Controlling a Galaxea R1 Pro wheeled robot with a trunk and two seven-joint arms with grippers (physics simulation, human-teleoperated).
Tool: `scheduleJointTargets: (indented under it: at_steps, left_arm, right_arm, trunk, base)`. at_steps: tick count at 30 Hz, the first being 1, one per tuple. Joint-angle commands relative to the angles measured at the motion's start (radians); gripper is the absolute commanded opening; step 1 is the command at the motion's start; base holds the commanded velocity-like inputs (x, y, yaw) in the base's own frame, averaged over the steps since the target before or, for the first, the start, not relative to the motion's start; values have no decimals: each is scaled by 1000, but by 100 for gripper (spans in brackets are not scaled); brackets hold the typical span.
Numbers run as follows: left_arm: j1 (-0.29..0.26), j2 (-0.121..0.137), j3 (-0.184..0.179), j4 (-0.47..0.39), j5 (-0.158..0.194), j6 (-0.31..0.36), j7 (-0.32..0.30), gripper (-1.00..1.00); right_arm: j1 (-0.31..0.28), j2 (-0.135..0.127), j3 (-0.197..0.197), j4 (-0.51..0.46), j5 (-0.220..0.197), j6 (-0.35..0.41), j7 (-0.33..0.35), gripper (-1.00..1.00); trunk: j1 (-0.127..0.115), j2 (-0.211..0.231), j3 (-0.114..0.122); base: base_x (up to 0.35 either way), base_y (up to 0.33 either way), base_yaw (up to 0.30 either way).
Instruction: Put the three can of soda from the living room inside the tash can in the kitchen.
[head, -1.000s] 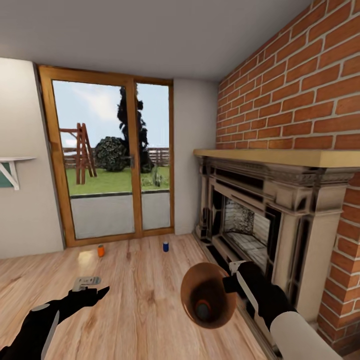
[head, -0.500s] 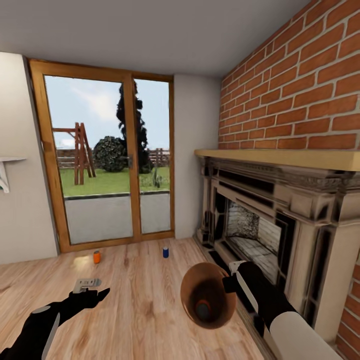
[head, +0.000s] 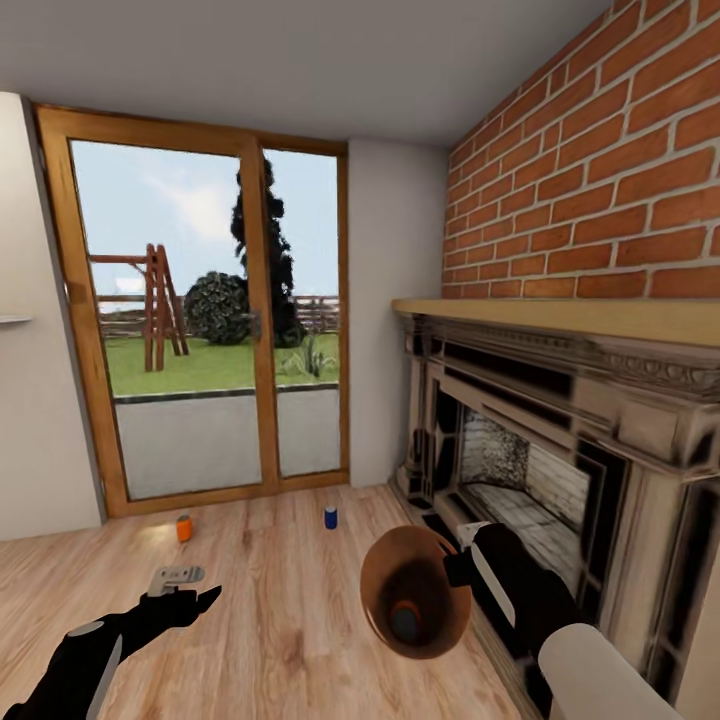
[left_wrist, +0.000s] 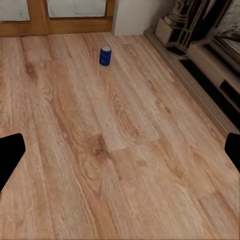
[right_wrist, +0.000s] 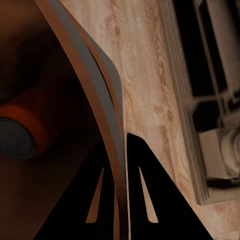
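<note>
A wheeled robot stands in the living room, facing wood-framed glass doors (head: 200, 320) at the far wall and an ornate fireplace (head: 540, 440) set in red brick on the right; its right gripper (right_wrist: 116, 175) is pinched on the rim of the tash can (head: 415, 590), one finger inside the wall and one outside, holding the bucket tipped so its tan-brown inside faces the head camera; one orange can (head: 405, 620) already lies at the bottom of it, and the right wrist view shows the same can (right_wrist: 22, 132) resting on its side.

Two cans remain on the light wood floor (head: 290, 600): a second orange can (head: 184, 528) stands upright near the doors at far left; the blue can (head: 330, 517) stands upright to its right, nearer the fireplace, and sits ahead of the left wrist camera as well (left_wrist: 105, 55).

The left gripper (head: 190, 600) reaches forward low over the boards, its fingers spread wide and holding nothing, well short of either can.

By these pictures roughly a third of the collecting looks done; two pickups are left, and the bucket, carried here in the living room, would still have to reach the kitchen.
</note>
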Motion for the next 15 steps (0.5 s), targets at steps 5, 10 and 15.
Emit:
scheduleJointTargets:
  at_steps: [5,10,15]
  left_arm:
    - [0,0,0,1,0,0,3,100]
    - [0,-1,0,2,0,0,5,100]
    - [0,-1,0,2,0,0,5,100]
  right_arm:
    - [-1,3,0,-1,-16,0,4,-100]
    - [-1,6,0,-1,-15,0,4,-100]
    - [-1,8,1,-1,-15,0,4,-100]
  trunk:
    - [0,0,0]
    - [0,0,0]
    - [0,0,0]
  base:
    - [311,149,0]
    - [295,191,0]
    - [273,220,0]
